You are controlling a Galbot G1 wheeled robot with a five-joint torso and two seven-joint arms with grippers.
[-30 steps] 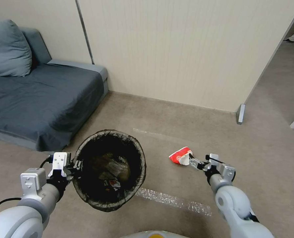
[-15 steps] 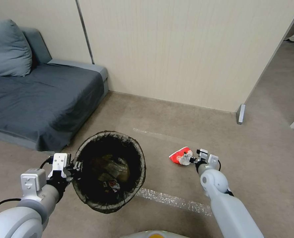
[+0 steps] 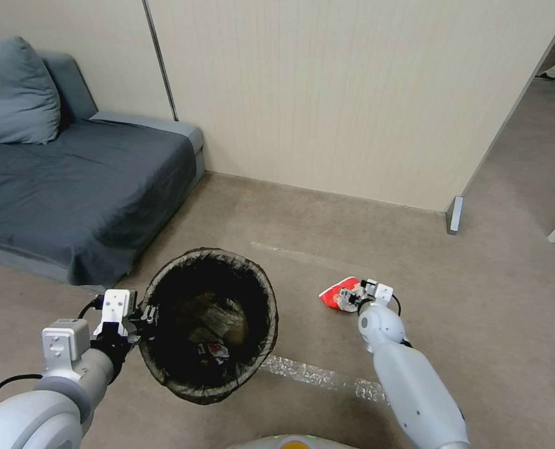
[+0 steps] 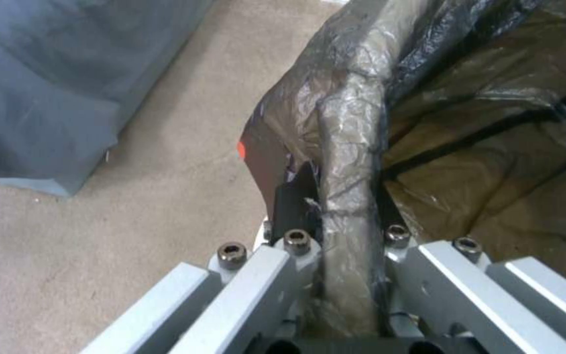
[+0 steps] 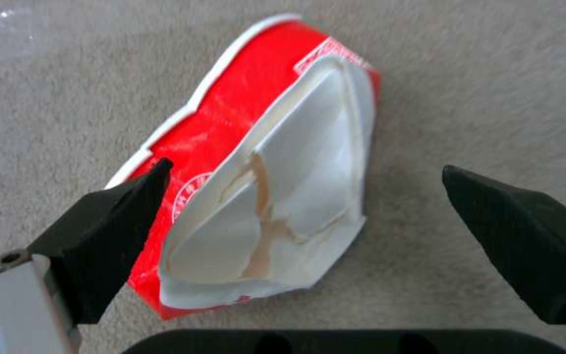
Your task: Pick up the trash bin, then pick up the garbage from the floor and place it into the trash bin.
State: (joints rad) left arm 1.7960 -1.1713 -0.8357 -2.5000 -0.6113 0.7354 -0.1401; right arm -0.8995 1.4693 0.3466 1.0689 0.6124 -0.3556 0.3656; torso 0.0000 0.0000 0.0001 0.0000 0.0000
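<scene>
At the lower left of the head view, the left gripper (image 3: 141,315) is clamped on the rim of the bin (image 3: 209,324), which it holds tilted with its mouth toward the camera; the left wrist view shows its metal fingers (image 4: 276,265) pinching the liner-covered rim. Inside the dark liner a few scraps of litter lie at the bottom. At the lower right, the right arm reaches forward and down to the floor, and the right gripper (image 3: 352,298) sits just over a flattened red-and-white paper cup near the centre of the frame. In the right wrist view its black fingertips (image 5: 109,216) are spread wide, one on each side of the cup (image 5: 263,177), apparently not yet touching it. The step in hand looks to be the pickup of this piece of garbage: the next move would call for lowering a little and closing on the cup. Farther back, a grey sofa (image 3: 72,181) fills the upper left and a pale wall (image 3: 352,93) spans the top.
</scene>
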